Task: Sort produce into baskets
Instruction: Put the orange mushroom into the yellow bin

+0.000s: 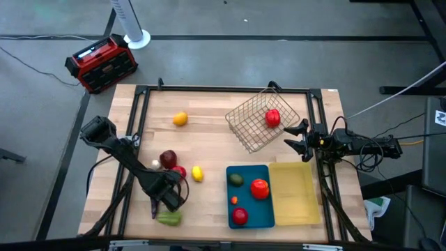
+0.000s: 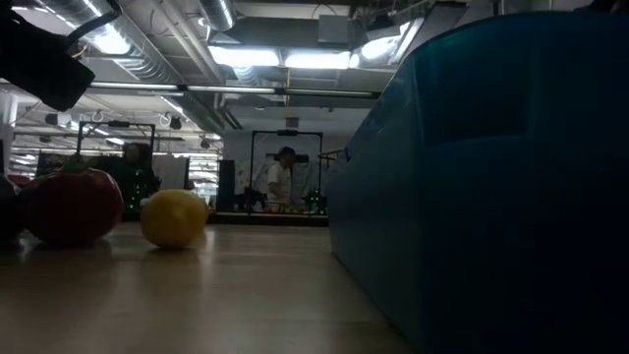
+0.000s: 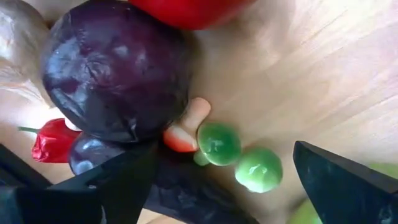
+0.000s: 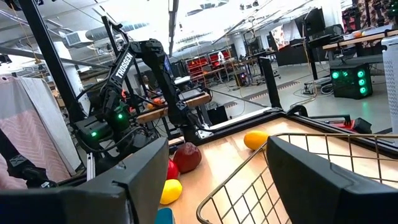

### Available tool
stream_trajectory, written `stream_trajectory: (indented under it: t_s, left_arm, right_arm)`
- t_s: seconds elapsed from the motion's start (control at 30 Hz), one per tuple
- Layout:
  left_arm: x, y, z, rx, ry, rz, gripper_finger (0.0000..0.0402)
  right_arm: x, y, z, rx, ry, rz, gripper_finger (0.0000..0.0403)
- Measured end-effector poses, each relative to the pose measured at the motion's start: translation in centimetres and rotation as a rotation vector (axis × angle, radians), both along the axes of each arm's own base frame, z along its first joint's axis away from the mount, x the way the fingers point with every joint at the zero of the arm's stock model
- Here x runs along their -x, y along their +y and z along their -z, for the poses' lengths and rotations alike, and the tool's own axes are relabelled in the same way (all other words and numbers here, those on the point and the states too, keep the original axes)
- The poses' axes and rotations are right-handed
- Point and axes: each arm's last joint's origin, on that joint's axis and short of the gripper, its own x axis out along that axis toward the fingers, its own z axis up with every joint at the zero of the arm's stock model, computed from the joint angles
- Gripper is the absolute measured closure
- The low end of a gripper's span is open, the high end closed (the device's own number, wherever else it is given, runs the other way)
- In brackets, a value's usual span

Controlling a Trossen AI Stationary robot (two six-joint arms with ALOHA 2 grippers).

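Wire basket (image 1: 261,120) sits far-centre on the table (image 1: 209,132), upright, one red piece (image 1: 272,117) inside. Blue tray (image 1: 249,209) near-centre holds a dark green piece (image 1: 237,179), a red tomato-like one (image 1: 260,187), a small orange bit (image 1: 234,200) and another red one (image 1: 239,216). Pale yellow tray (image 1: 295,194) touches the blue tray's right side; nothing seen in it.

Loose produce: orange piece (image 1: 180,118) at far left-centre; dark purple piece (image 1: 168,159), red piece (image 1: 180,171) and yellow lemon-like piece (image 1: 197,173) clustered left of the blue tray; green piece (image 1: 168,218) at the near edge.

Left gripper (image 1: 162,204) is low over that cluster, just beyond the green piece, jaws spread, nothing between them. Its wrist view shows the purple piece (image 3: 115,68), a red chili (image 3: 55,140) and small green peas (image 3: 239,157) just ahead of the fingers.

Right gripper (image 1: 297,139) hovers between wire basket and yellow tray, jaws apart, empty.

Red-and-black box (image 1: 101,63) is on the floor, off the table's far-left corner.
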Motion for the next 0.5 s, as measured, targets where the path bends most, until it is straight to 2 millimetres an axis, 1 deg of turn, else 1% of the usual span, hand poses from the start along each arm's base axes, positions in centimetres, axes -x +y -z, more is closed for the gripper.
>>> stream_trajectory:
  t_s: [0.13,0.3,0.5]
  left_arm:
    - [0.1,0.0,0.0,-0.004,0.006,0.009,0.0059]
    - [0.1,0.0,0.2,-0.01,0.015,0.022,0.0074]
    - [0.2,0.0,1.0,-0.02,0.033,0.043,0.0086]
  right_arm:
    - [0.0,0.0,0.0,0.0,0.0,0.0,0.0134]
    - [0.0,0.0,0.0,0.0,0.0,0.0,0.0134]
    - [0.0,0.0,0.0,0.011,0.004,0.002,0.0134]
